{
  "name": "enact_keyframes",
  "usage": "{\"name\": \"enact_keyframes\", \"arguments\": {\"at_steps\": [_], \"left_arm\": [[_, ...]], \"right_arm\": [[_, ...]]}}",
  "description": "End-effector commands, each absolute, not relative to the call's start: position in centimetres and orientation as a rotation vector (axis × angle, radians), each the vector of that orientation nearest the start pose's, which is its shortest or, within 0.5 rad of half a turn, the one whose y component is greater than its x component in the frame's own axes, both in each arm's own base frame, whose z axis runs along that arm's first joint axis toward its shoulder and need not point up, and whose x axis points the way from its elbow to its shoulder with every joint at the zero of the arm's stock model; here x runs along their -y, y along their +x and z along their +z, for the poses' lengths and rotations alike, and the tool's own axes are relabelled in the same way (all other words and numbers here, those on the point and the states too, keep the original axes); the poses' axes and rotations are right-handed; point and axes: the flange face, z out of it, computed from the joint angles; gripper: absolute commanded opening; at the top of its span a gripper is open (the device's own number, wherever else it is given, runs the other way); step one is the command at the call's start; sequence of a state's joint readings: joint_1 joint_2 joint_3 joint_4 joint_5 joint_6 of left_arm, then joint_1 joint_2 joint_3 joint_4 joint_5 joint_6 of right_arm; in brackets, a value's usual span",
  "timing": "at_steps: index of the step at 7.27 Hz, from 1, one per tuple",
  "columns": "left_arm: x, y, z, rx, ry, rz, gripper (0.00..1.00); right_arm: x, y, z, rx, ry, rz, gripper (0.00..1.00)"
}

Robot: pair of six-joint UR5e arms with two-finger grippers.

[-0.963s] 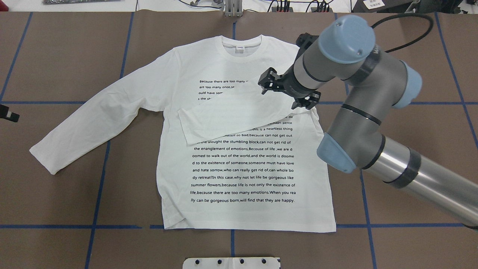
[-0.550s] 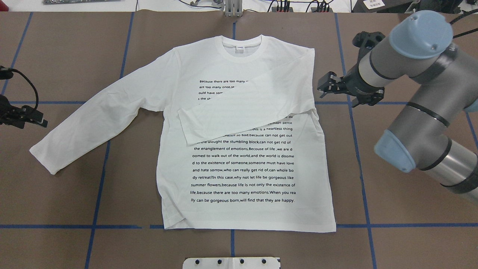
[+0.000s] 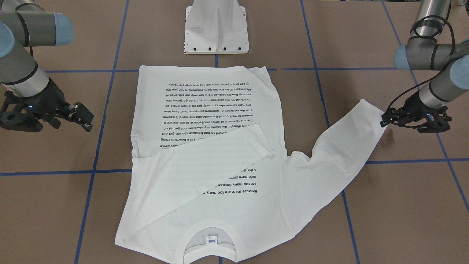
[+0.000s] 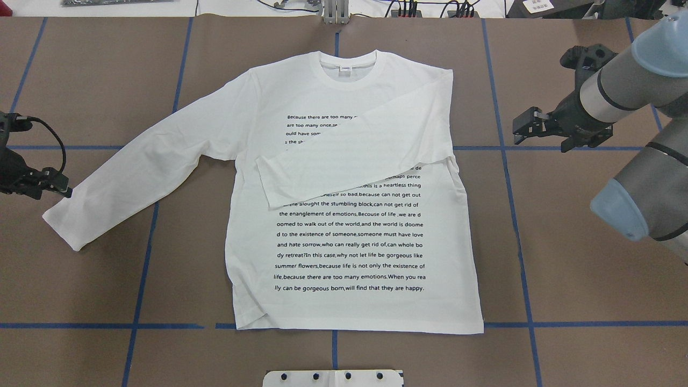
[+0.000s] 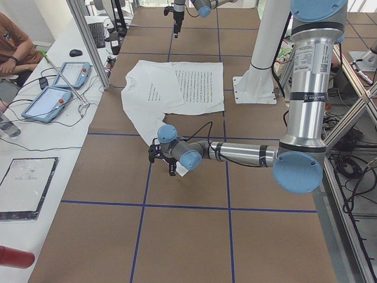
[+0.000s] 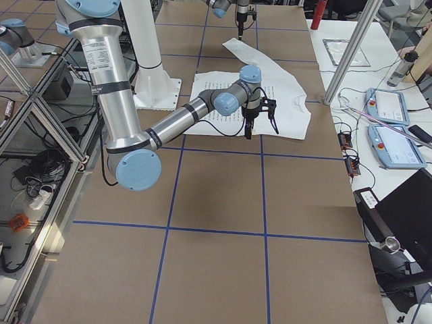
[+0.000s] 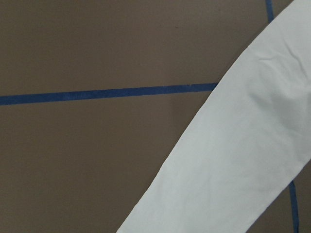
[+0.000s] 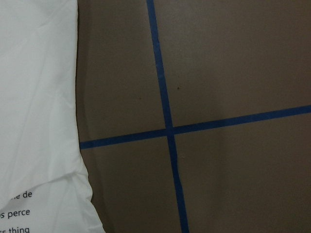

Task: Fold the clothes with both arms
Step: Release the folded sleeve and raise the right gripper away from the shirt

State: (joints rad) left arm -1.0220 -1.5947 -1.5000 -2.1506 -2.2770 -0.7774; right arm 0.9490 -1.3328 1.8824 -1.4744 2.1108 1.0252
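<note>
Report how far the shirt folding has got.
Done: one sleeve lies folded across the chest of the shirt. In hand: the left gripper sits at the cuff of the other sleeve, grip unclear; the right gripper hangs open beside the shirt. Left: fold that sleeve in, then fold the body.

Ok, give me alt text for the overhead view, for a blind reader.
A white long-sleeved shirt lies flat on a brown table, one sleeve folded across its printed text, the other spread leftward. The left gripper is by that cuff; the right gripper is off to the shirt's right.
</note>
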Motion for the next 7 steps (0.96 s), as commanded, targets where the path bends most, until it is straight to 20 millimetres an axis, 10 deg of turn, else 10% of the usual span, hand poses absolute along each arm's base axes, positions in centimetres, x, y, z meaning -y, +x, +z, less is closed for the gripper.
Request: {"name": "enact_keyframes", "arguments": {"at_steps": [1,7], "left_arm": [[47.7,21.4,63.2,-0.844,-0.041,-0.03,0.75],[46.0,22.7,63.5,-0.848,-0.066,0.008,0.64]], "right_arm": [[50.8,-25.8,37.8,0.818,0.052,0.208,0.99],[50.3,-25.2,37.7,0.817,0.06,0.213,0.99]]}}
